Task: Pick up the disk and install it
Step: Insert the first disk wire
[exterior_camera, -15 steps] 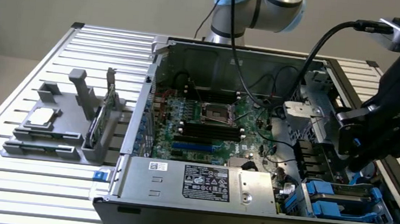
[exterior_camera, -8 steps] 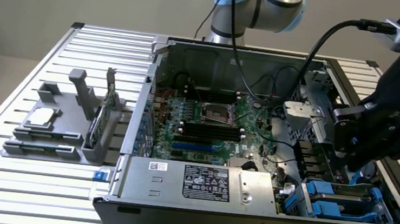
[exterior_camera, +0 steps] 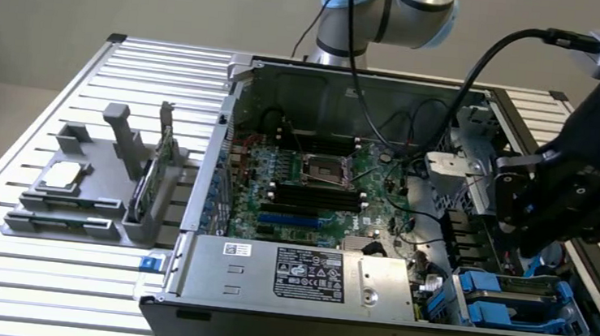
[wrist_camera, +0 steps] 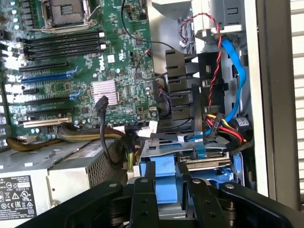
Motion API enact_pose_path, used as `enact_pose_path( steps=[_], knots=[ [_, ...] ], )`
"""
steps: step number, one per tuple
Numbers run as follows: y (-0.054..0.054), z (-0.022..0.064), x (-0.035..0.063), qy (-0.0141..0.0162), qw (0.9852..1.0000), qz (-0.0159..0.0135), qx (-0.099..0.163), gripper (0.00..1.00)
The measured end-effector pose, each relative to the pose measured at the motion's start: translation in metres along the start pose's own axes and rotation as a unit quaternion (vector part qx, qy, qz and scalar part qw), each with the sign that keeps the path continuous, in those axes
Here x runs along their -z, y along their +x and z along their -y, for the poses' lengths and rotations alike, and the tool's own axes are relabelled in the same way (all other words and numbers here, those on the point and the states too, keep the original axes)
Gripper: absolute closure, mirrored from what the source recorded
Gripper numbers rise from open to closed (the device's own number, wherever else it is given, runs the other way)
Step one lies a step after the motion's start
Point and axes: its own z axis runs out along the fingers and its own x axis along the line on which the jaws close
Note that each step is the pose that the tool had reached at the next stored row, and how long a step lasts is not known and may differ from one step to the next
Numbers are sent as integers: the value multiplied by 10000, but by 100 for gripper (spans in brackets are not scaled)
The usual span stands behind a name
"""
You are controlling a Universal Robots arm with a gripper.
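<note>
Seemingly flat, disk [exterior_camera: 505, 306] (blue-framed), gripper [wrist_camera: 166, 168] above

The board [exterior_camera: 310, 181] is green, with black and blue strips. Beside the board, the disk [exterior_camera: 506, 304] has a blue frame, and the gripper [wrist_camera: 166, 167] is black. Also beside the board, a silver box [exterior_camera: 307, 273] has a black-and-white label. Wires [wrist_camera: 223, 124] beside the board are red, yellow and black.

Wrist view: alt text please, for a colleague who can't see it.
The open black gripper hangs over the blue-framed disk in the computer case. Behind lie the green motherboard, cables and the grey power supply.
</note>
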Motion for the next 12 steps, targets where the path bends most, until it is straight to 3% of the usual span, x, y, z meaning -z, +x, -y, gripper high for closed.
enact_pose_path(
  steps=[5,12],
  knots=[
    [0,0,-11,-36,9993,-1,-374,69],
    [-1,0,-24,-77,9960,0,-888,69]
  ],
)
